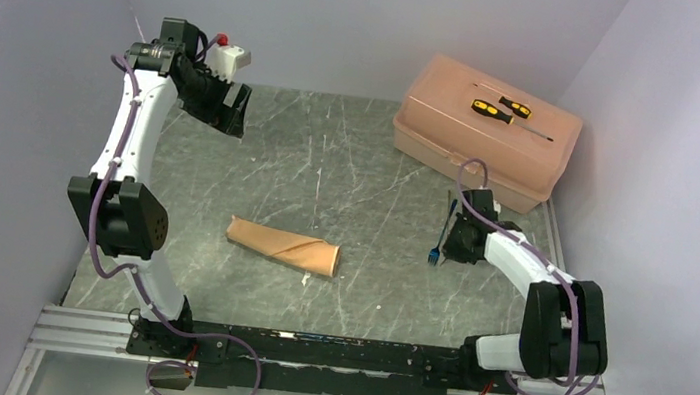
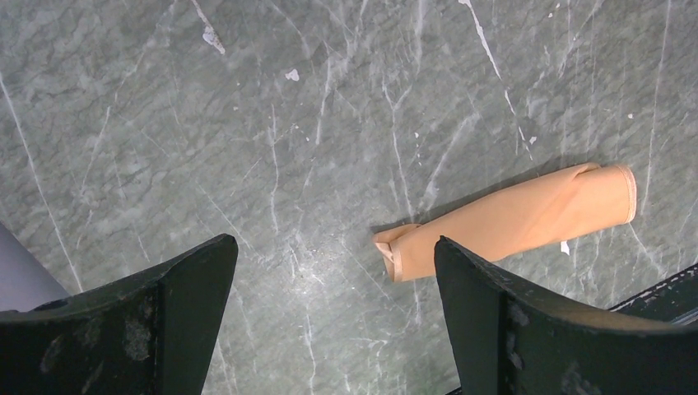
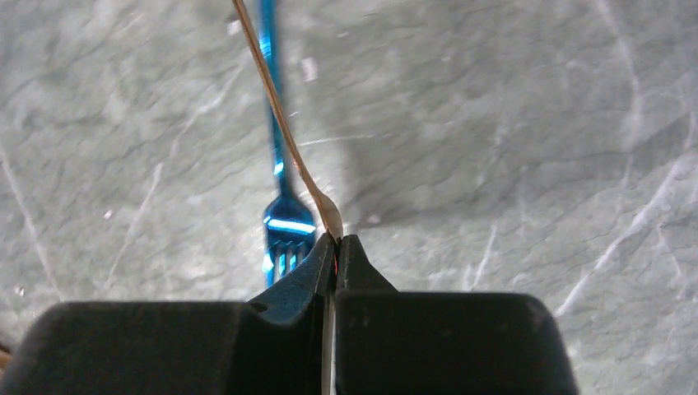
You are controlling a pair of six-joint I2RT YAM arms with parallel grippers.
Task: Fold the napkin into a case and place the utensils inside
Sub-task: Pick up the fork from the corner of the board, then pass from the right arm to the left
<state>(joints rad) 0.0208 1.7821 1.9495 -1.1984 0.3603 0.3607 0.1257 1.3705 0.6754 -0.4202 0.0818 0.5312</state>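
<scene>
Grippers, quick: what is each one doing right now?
Left gripper: open, holding nothing.
Right gripper: shut on a slim gold utensil, pinched at its fingertips.

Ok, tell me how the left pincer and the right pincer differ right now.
The left pincer stands wide open and empty; the right pincer is shut on a slim gold-toned metal utensil. The left hangs high over the grey marble table; the right sits low, close to a blue metal fork. Both have black fingers.
</scene>
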